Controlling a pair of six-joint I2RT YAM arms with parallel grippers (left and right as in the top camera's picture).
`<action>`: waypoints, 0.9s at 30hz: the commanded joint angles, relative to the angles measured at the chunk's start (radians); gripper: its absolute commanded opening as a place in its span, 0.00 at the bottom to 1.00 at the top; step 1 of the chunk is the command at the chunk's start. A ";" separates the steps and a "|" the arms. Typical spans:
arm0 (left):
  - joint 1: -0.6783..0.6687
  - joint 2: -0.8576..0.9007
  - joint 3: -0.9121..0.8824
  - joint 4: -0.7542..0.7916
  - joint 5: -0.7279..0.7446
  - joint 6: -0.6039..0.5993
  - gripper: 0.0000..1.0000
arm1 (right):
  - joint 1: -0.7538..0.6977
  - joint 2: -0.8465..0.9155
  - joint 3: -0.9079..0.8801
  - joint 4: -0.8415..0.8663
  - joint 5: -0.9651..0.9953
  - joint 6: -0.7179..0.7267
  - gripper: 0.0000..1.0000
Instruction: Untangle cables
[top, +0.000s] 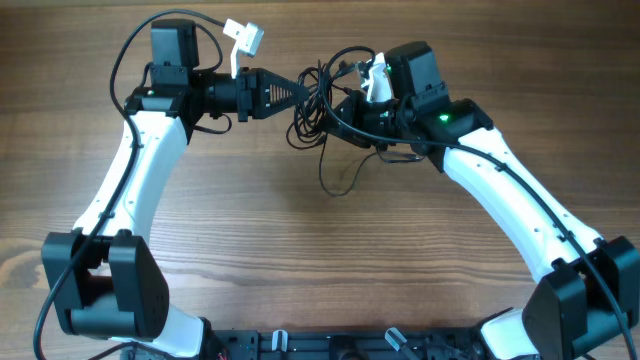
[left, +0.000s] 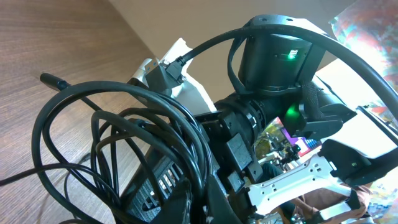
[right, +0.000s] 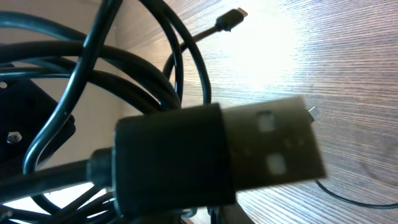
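Note:
The cables (top: 318, 100) are a black tangle hanging between my two grippers at the table's back middle. My left gripper (top: 298, 92) reaches in from the left and is shut on strands of it; the left wrist view shows its jaws (left: 208, 202) pinching cords below a big bundle of loops (left: 124, 143). My right gripper (top: 343, 108) meets the tangle from the right and is part open. In the right wrist view a blurred USB plug (right: 217, 155) hides the jaws, with loops (right: 124, 68) and a small plug end (right: 234, 15) behind.
One thin loop (top: 335, 180) of cable trails down onto the wooden table (top: 300, 270) below the tangle. A white bracket (top: 243, 40) sticks up by the left wrist. The two arms' own thick wires run along them.

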 joint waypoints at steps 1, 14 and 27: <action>0.000 -0.007 0.006 0.003 0.013 0.019 0.04 | 0.002 0.020 0.006 -0.025 0.076 -0.002 0.15; 0.004 -0.007 0.006 0.003 0.009 0.019 0.04 | 0.002 0.020 0.006 -0.067 0.032 -0.222 0.25; 0.004 -0.007 0.006 0.003 0.009 0.019 0.04 | 0.006 0.020 0.006 -0.159 -0.148 -0.314 0.32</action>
